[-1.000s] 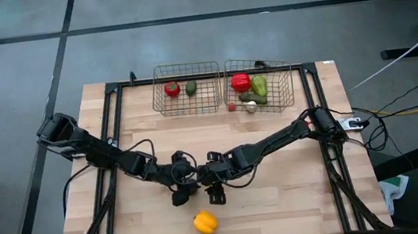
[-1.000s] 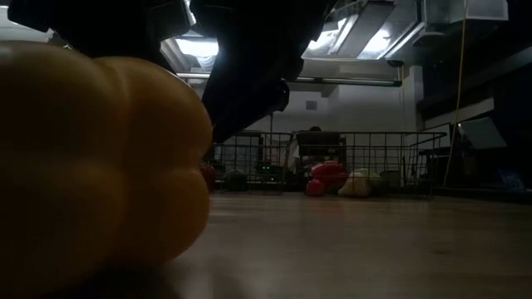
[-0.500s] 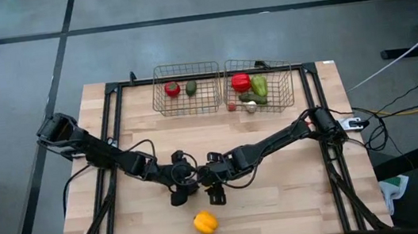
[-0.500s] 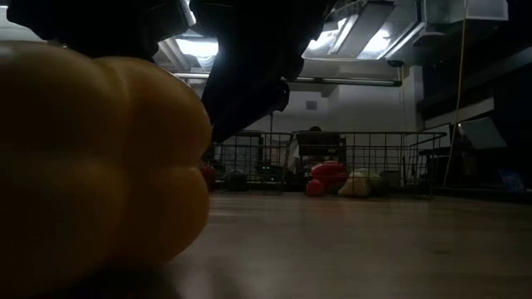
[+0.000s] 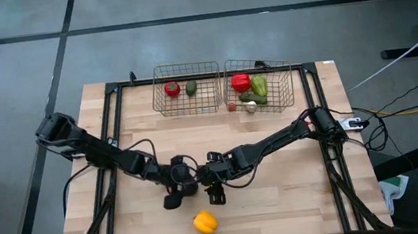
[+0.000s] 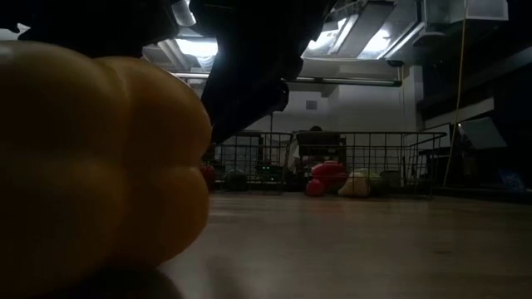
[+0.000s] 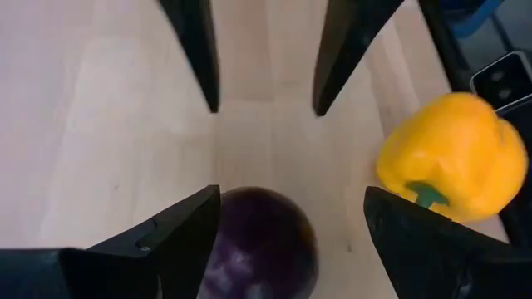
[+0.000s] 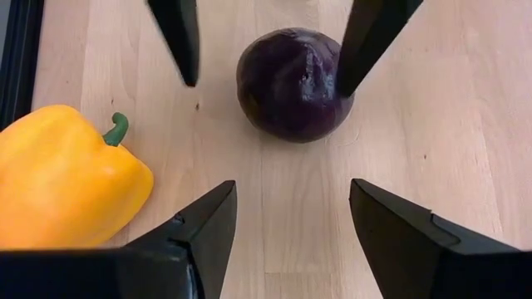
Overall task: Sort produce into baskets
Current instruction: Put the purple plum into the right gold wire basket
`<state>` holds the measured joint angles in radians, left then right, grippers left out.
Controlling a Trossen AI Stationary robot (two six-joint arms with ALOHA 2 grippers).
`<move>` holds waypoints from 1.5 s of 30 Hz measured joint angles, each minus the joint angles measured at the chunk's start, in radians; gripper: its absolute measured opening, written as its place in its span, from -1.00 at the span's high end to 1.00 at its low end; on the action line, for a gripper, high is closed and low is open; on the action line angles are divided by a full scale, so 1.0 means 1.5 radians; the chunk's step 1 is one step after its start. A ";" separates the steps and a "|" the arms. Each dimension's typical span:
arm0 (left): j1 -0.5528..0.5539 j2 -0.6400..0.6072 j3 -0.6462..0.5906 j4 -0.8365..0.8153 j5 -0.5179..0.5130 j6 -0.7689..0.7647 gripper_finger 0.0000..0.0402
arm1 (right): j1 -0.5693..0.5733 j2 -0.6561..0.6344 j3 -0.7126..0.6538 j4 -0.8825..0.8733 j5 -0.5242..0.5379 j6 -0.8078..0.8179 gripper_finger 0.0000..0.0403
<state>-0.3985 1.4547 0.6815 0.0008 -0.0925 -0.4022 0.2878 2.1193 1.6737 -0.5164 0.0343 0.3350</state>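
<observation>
Near the middle of the table (image 5: 283, 196), both grippers face each other low over the wood, the left gripper (image 5: 173, 199) and the right gripper (image 5: 215, 194) almost meeting tip to tip. Between them lies the purple ball (image 8: 293, 83), resting on the bare wood; each wrist view shows its own fingers spread wide with the other arm's fingers opposite, and neither pair grips anything. In the left wrist view the ball (image 7: 258, 243) sits between that gripper's own fingers (image 7: 170, 242), close in, without a clear touch. Compared with half a second ago, the left gripper has slid a little toward the near left, while the right gripper has kept its place. The yellow pepper (image 5: 204, 223) lies just nearer than the two grippers, unmoved, and fills the left half of the low view (image 6: 91, 166). At the far edge stand the two baskets side by side: the left basket (image 5: 160, 99) holds a red tomato (image 5: 172, 89) and a green piece (image 5: 191, 88), the right basket (image 5: 293, 83) a red pepper (image 5: 241, 82) and more green pieces (image 5: 259, 87), all as before
</observation>
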 joint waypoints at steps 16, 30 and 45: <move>0.033 -0.026 -0.001 -0.025 0.026 -0.129 -0.66 | 0.000 0.000 0.000 0.000 0.000 0.000 -0.16; 0.036 -0.026 -0.001 -0.055 0.012 -0.199 -0.96 | 0.000 0.000 0.000 0.000 0.000 0.000 -0.16; 0.030 -0.026 -0.001 -0.145 0.003 -0.204 -0.92 | 0.000 0.000 0.000 0.000 0.000 0.000 -0.16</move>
<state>-0.3531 1.4155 0.6800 -0.2167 -0.0882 -0.7083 0.2878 2.1193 1.6741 -0.5171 0.0343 0.3349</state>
